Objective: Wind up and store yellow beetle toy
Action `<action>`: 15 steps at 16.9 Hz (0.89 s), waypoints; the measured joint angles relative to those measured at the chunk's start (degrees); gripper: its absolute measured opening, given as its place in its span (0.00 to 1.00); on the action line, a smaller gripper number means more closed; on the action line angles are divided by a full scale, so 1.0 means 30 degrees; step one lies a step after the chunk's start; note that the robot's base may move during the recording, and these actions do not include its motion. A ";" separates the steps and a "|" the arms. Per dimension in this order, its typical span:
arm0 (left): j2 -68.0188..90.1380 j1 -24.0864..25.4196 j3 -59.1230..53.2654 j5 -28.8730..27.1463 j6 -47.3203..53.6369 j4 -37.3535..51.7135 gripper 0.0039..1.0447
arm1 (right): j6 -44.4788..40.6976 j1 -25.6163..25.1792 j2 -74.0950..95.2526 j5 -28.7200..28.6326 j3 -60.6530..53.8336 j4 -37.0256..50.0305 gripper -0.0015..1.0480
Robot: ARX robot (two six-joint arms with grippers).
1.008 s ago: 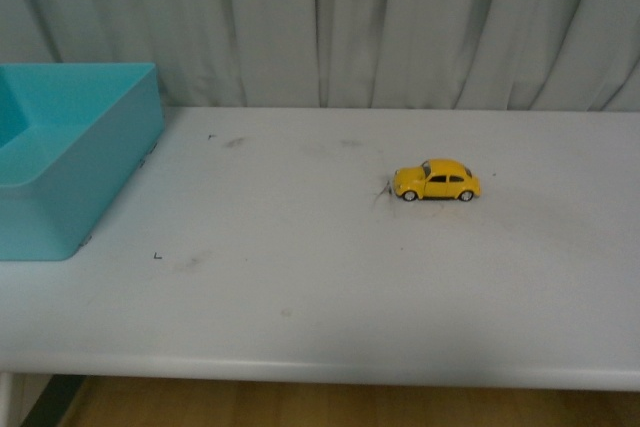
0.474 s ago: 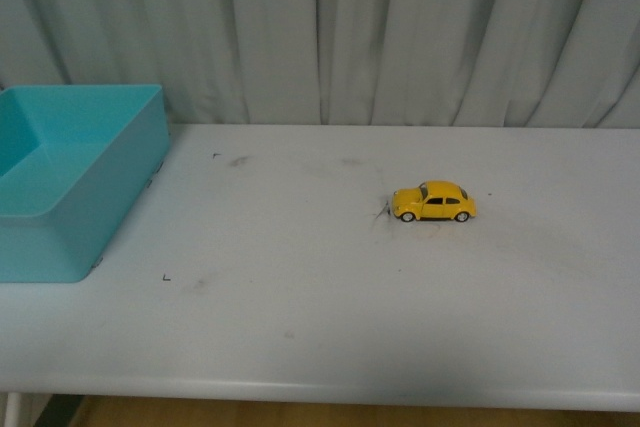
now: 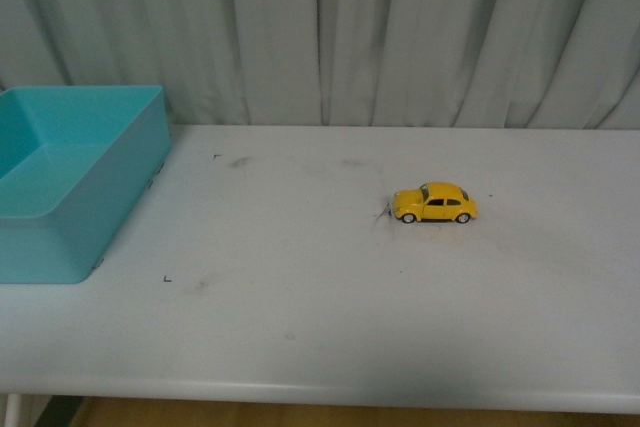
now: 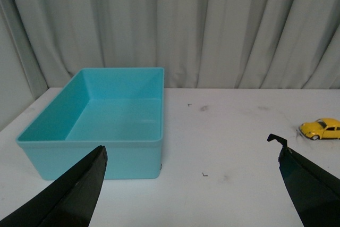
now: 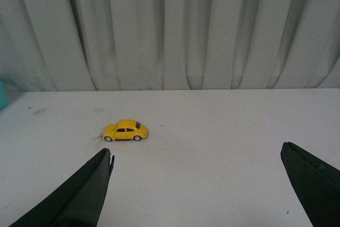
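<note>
Since the left tool (image 4: pixel 188 144) and right tool (image 5: pixel 196 151) gape wide and empty, the yellow beetle toy (image 3: pixel 435 203) sits alone on the table (image 3: pixel 300 327), ready to grab

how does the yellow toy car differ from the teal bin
The small glossy yellow beetle toy car is far smaller than the rectangular teal plastic bin. The car is rounded; the bin is boxy and open-topped. The car sits right of centre, the bin far left. Both rest on the white table.
</note>
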 joint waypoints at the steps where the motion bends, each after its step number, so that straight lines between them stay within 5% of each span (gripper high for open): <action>1: 0.0000 0.0000 0.0000 0.0000 0.0000 0.0007 0.94 | 0.0000 0.0000 0.0000 0.0000 0.0000 0.0007 0.94; 15: 0.0000 0.0000 0.0000 0.0000 0.0000 -0.0007 0.94 | 0.0000 0.0000 0.0007 0.0000 0.0000 0.0000 0.94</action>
